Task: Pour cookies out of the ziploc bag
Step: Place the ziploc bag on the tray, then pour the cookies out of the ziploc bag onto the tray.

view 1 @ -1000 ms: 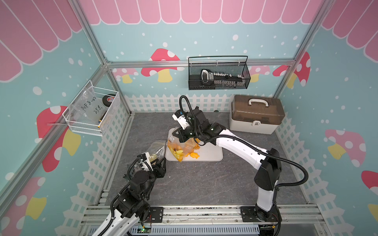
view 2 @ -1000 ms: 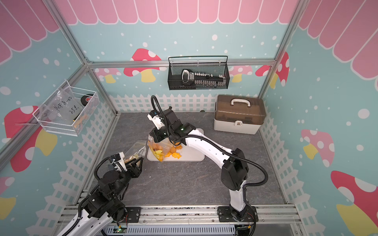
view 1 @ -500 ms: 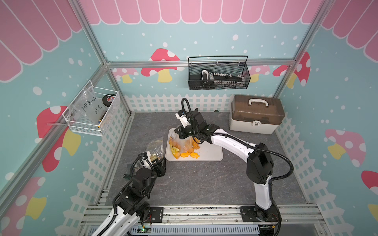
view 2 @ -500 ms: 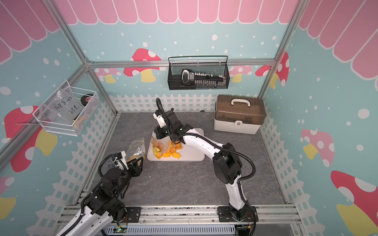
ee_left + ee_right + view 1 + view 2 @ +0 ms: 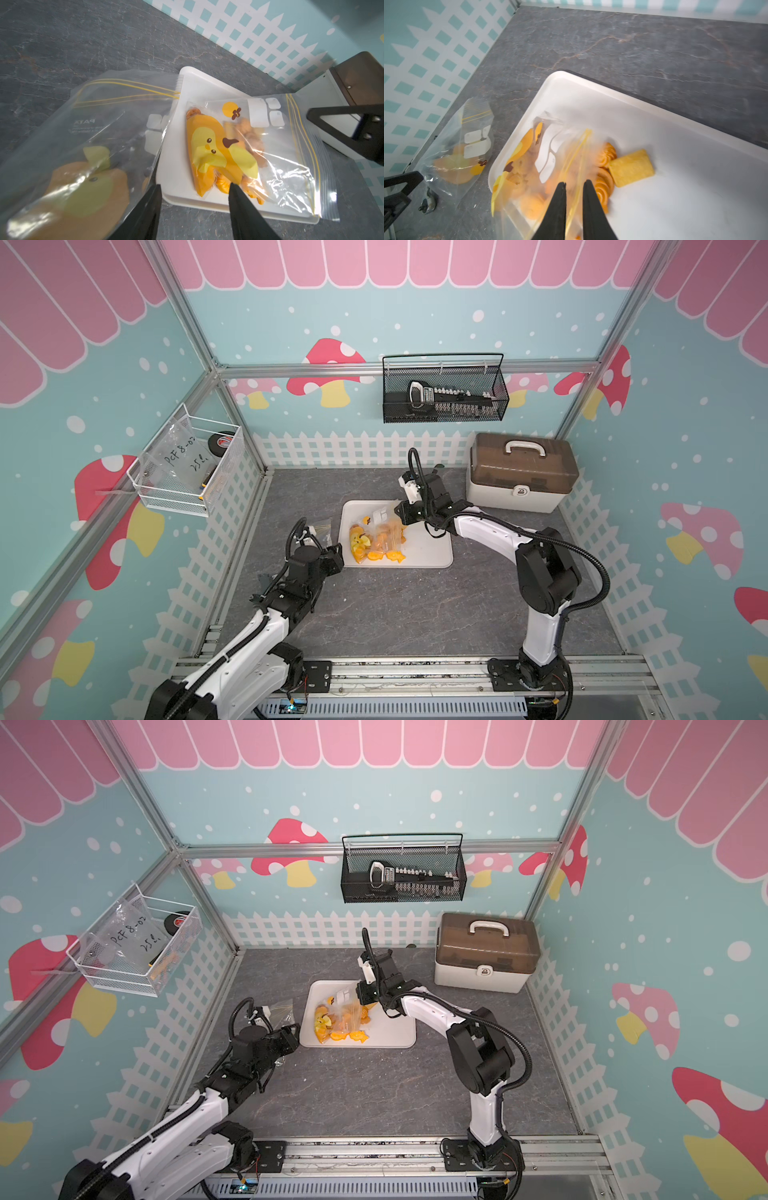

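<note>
Both grippers gape: left gripper (image 5: 194, 185) empty, right gripper (image 5: 575, 182) astride the ziploc bag (image 5: 550, 149) on the white tray (image 5: 675, 135); limp, slippery film probably needs bottom-corner pinching; cookies (image 5: 631, 168) look brittle.

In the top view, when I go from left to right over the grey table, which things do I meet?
clear bag → white tray → brown-lidded box

Bright even light, glare on the ziploc bag (image 5: 270, 158), wrist views blurred.
</note>
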Robot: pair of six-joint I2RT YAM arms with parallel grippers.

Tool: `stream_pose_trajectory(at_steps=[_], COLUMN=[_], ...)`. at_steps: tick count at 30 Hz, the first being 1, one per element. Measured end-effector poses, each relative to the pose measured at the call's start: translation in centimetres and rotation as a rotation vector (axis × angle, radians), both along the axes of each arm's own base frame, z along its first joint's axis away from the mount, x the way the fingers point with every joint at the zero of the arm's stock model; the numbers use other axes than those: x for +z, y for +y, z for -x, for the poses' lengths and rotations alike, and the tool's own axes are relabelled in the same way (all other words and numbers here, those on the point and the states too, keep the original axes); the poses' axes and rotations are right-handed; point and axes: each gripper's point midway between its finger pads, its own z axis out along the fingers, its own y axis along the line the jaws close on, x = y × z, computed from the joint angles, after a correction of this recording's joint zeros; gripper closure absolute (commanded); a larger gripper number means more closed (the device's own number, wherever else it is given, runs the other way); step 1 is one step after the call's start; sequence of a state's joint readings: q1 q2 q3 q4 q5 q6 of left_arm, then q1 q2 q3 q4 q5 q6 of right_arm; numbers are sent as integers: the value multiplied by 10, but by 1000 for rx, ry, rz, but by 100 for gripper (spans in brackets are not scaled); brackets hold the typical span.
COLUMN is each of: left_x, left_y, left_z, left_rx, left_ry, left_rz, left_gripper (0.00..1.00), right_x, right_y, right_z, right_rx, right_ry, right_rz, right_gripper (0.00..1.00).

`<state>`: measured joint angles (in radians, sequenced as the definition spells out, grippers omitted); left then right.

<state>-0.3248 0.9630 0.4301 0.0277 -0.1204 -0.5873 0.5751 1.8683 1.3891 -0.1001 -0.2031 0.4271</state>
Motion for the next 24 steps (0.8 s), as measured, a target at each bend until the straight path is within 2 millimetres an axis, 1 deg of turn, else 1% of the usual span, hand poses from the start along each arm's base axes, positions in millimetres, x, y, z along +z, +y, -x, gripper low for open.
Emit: stream_pose_trajectory(at_steps=[3, 7, 8, 9, 10, 11, 14, 17, 21, 24], left_x=[8, 12, 10, 7, 2, -5, -24, -40, -47, -42], left_y=[-3, 1, 2, 3, 5, 6, 6, -3, -18, -32], left_z=[-24, -51, -56, -59, -61, -63, -67, -77, -95, -104], left_rx=[5, 25, 28, 30, 34, 33, 24, -7, -56, -88], left_ry=[10, 21, 29, 40, 53, 71, 123, 170, 173, 156], left_rz=[9, 21, 27, 31, 35, 41, 51, 64, 90, 90], left_gripper=[41, 40, 42, 48, 51, 52, 52, 52, 50, 49], right_x=[11, 29, 33, 36, 38, 39, 33, 20, 9, 2], right_y=[-20, -38, -43, -49, -56, -63, -88, -108, -125, -136], right_z=[4, 18, 22, 24, 25, 25, 21, 15, 13, 14], right_rx=[-29, -48, -54, -63, -77, -93, -152, -200, -235, -255], right_ry=[-43, -127, -151, -173, -190, -204, -222, -212, -206, -200], right_rz=[-7, -15, -18, -22, -21, -21, -17, -4, 4, 9], right_gripper=[62, 60, 60, 60, 60, 60, 60, 60, 60, 60])
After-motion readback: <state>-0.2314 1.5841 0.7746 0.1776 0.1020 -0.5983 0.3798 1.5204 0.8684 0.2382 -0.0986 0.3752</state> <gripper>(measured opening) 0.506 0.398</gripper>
